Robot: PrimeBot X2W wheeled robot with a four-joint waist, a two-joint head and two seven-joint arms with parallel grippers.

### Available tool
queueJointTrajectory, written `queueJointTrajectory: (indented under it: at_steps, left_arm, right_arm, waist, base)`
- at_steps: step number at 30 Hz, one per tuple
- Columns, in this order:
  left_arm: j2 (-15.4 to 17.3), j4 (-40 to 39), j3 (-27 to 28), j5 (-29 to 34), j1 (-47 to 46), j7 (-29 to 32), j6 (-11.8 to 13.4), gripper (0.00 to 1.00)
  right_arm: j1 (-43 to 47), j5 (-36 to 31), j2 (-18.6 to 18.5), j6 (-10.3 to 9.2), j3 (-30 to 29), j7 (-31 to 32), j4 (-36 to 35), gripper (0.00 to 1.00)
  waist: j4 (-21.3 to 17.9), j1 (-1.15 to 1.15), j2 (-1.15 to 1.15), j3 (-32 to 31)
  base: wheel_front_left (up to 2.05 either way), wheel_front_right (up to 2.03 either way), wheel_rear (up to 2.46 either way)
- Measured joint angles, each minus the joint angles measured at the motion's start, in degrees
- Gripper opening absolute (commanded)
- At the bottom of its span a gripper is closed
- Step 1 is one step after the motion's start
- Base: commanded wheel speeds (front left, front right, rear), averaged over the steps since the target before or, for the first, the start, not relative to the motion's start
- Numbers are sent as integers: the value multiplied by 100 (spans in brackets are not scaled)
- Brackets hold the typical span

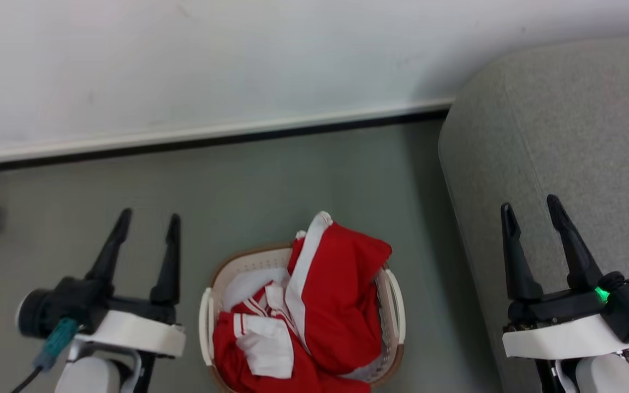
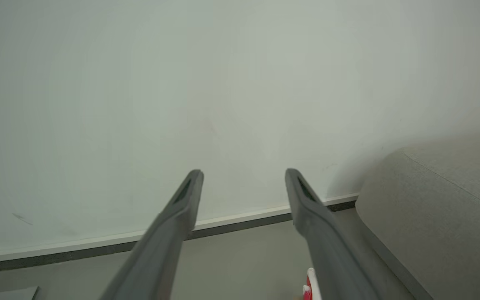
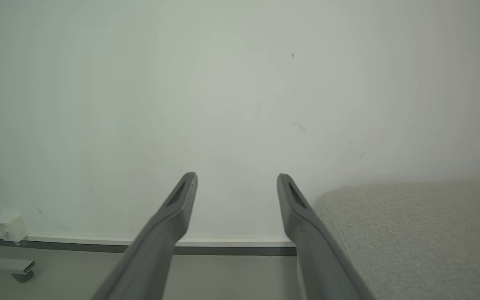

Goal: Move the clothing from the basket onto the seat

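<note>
The clothing lay heaped in the basket, which stood on the grey-green floor between the two arms and just beside the seat. The left gripper and the right gripper were both spread wide and held nothing; they hung well apart from the heap, the right one in front of the seat's side. The garments looked soft, thin and light, so I judge that they would hang limp and stretch out long when lifted. The red cloth seemed smooth, like sports fabric, and perhaps a little slippery, so a pinch on a single layer could slide off. The best place to take hold seemed to be the tall red fold with the white stripe, which rose above the rim at the far side of the basket; there the fingers could close on several layers at once. The pieces lay tangled, so one might drag another with it, and the light basket might tip or follow. The basket was cream plastic with small holes in its walls, a brown rim and a loop handle on each side. The seat was covered in coarse grey woven fabric, with a rounded corner and a stitched seam, broad enough to receive loose cloth.
</note>
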Motion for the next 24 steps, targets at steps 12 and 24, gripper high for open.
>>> queueJointTrajectory:
  at_steps: [12, 24]
  left_arm:
    - [1116, 1176, -1640, -808, -828, 0, -15, 100]
    - [1590, 2778, -3370, -1842, -1855, 331, -15, 100]
  right_arm:
    - [-360, 229, -3, 0, -93, 0, -345, 100]
    - [-502, 563, -2, 0, 149, 0, -582, 100]
  waist:
    - [-476, 1, 0, 1126]
    - [-1014, 0, 0, 1884]
  base:
    - [0, 0, 0]
    - [0, 0, 0]
